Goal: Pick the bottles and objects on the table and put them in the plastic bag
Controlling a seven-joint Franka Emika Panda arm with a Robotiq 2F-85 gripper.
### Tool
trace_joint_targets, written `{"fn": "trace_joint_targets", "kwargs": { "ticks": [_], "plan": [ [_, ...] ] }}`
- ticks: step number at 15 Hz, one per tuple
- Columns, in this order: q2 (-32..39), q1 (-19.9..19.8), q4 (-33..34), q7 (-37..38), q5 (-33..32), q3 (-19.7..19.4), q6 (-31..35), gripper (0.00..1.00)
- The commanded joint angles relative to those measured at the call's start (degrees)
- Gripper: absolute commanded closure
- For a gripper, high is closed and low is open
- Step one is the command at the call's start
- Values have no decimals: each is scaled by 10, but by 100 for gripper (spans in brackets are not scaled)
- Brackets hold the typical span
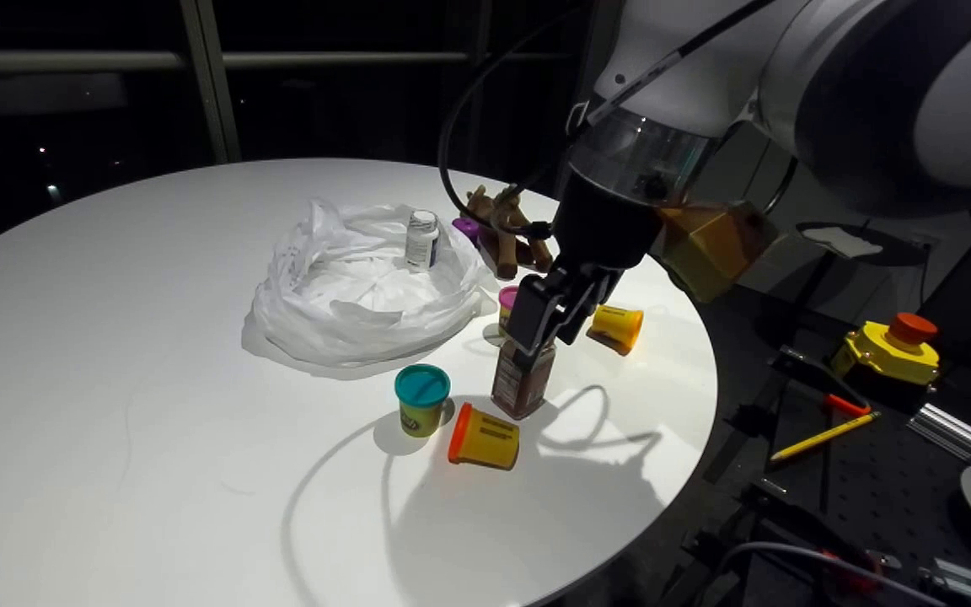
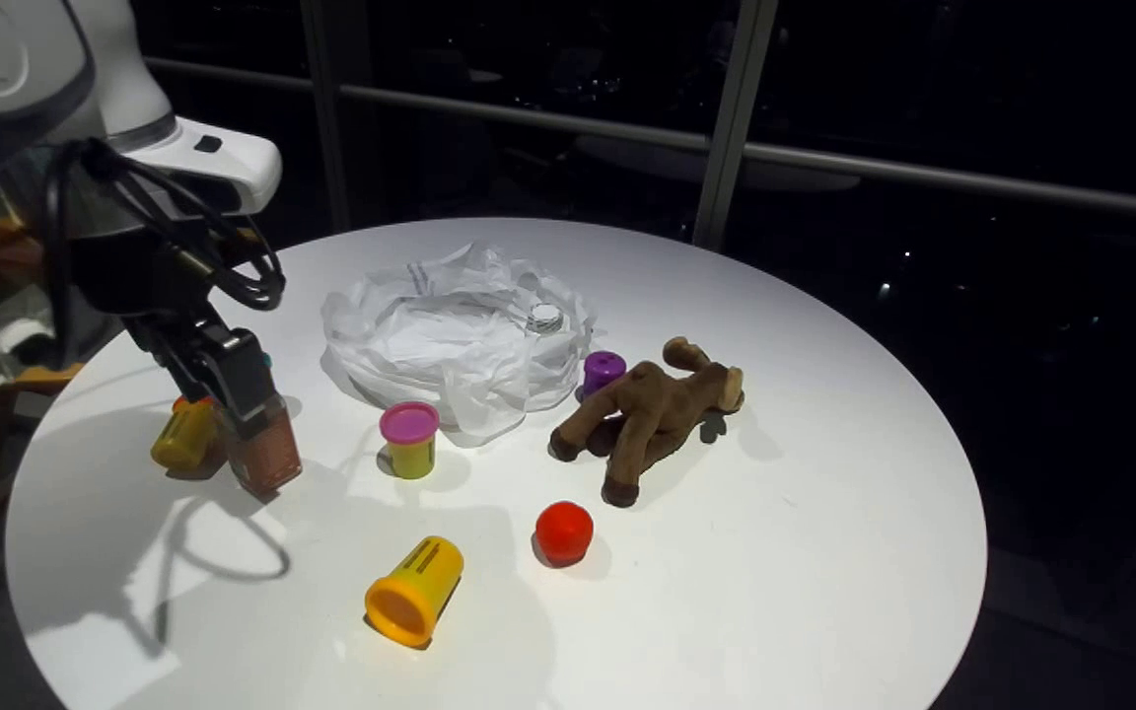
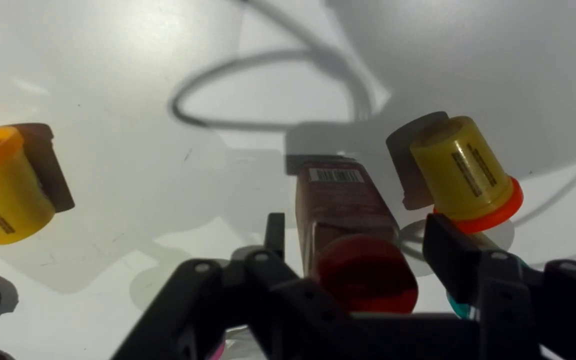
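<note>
Tabletop [image 1: 115,354] and plastic bag [image 1: 317,329] outsize everything else we deal with; in an exterior view the bag slumps well in from the right edge, its thin rim likely to buckle if we brush it. Next comes the brown plush animal [image 2: 662,409], probably light and squashable, best pinched round the body. Our claw [image 3: 354,230] straddles what we take as the present target, fingers apart, with a gap on each side in the wrist view: the red-capped bottle [image 1: 523,384], standing between the bag and that right edge. We judge it stiff, smooth and fairly heavy, so its flat opposite sides below the shoulder should hold better than the round cap. A smaller pill bottle [image 1: 421,244] is already in the bag. Near our target lies the red-orange-lidded tub [image 1: 485,438], liable to roll if nudged. Smaller again, the red ball-like piece [image 2: 564,532] needs a centred pinch.
</note>
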Motion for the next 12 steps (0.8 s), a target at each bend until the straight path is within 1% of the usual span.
{"fn": "trace_joint_targets", "kwargs": {
  "ticks": [1, 2, 3, 4, 5, 6, 7, 8, 10, 11, 12],
  "plan": [
    [18, 24, 16, 31, -97, -56, 32, 31],
    [20, 32, 19, 39, -125, -72, 36, 10],
    [22, 37, 23, 46, -147, -85, 40, 8],
    [26, 40, 26, 50, -162, -93, 43, 3],
    [29, 42, 28, 53, -169, -97, 48, 3],
    [32, 39, 28, 49, -165, -93, 50, 36],
    [33, 40, 29, 48, -166, -94, 51, 31],
    [35, 34, 25, 38, -151, -83, 51, 31],
    [38, 25, 22, 29, -136, -69, 50, 49],
    [38, 23, 21, 28, -132, -64, 48, 59],
    [37, 24, 22, 29, -132, -63, 46, 67]
  ]
}}
